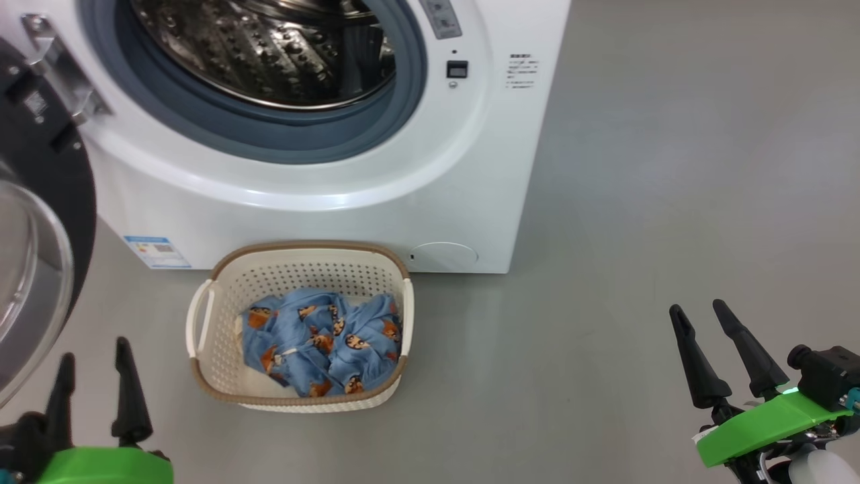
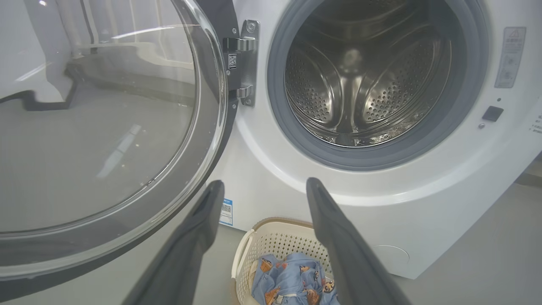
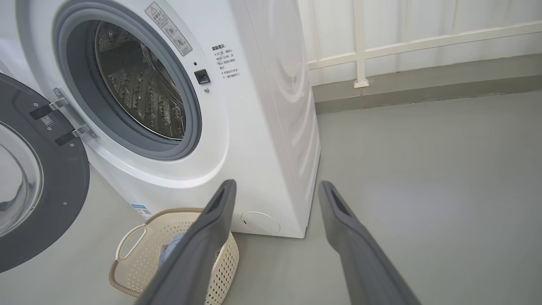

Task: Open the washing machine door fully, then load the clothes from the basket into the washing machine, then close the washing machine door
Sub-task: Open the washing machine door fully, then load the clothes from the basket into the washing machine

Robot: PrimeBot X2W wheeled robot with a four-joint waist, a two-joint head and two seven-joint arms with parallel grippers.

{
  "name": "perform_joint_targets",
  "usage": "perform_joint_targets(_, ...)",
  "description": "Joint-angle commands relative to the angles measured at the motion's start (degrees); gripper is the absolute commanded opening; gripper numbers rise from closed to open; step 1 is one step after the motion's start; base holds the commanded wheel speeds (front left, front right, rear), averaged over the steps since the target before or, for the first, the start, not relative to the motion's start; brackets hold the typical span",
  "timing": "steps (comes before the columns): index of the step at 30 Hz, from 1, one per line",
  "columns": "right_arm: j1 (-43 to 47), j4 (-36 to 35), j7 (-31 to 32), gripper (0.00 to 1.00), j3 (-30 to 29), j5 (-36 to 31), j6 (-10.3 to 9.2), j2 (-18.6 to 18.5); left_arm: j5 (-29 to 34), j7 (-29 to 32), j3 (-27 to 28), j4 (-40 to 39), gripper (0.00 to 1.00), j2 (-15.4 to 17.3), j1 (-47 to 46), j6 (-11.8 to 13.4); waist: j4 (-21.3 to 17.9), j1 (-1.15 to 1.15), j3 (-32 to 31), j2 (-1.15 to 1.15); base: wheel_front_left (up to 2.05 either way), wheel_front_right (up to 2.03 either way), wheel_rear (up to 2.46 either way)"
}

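The white washing machine stands ahead with its steel drum exposed. Its door, black-rimmed with a clear glass bowl, is swung wide to the left on its hinge. On the floor in front sits the cream basket holding light-blue clothes printed with orange-brown figures. My left gripper is open at the lower left, left of the basket and just below the door, holding nothing. Far right of the basket, my right gripper hangs open and empty over bare floor.
Grey floor stretches to the right of the machine. A white wall with a railing runs behind it. The open door takes up the space to the machine's left.
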Motion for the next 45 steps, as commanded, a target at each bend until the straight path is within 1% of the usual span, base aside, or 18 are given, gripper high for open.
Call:
perform_joint_targets(1,-0.49,-1.38,-0.69,1.0,0.82,-0.15,0.09,-0.58,-0.05,-0.32,1.34,-1.58,1.0,1.43,0.28,-0.13,-1.24,0.0,0.08,0.0,0.0,0.0,0.0)
perform_joint_targets(8,-0.59,-1.58,-0.69,1.0,0.14,-0.26,0.09,-0.47,-0.07,-0.32,0.02,-2.19,1.0,0.71,0.54,-0.13,-3.36,0.0,0.51,0.0,0.0,0.0,0.0)
perform_joint_targets(17,-0.04,-1.42,-0.69,1.0,-0.21,-0.44,0.09,-0.62,0.55,-0.32,-1.83,-2.25,1.0,0.27,0.85,-0.13,-4.66,0.0,-0.23,0.0,0.0,0.0,0.0)
perform_joint_targets(28,1.05,-1.47,-0.69,1.0,-0.63,-0.46,0.09,-0.61,0.53,-0.32,-3.07,-2.97,1.0,0.32,1.73,-0.13,-4.76,0.0,-1.2,0.0,0.0,0.0,0.0)
perform_joint_targets(35,1.34,-1.57,-0.69,1.0,-0.48,-0.43,0.09,-0.6,-0.01,-0.32,-4.72,-3.11,1.0,0.93,2.04,-0.13,-4.54,0.0,-1.33,0.0,0.0,0.0,0.0)
perform_joint_targets(45,1.5,-1.63,-0.69,1.0,-0.68,-0.46,0.09,-0.65,0.21,-0.32,-5.71,-3.45,1.0,1.25,2.11,-0.13,-4.17,0.0,-1.12,0.0,0.0,0.0,0.0)
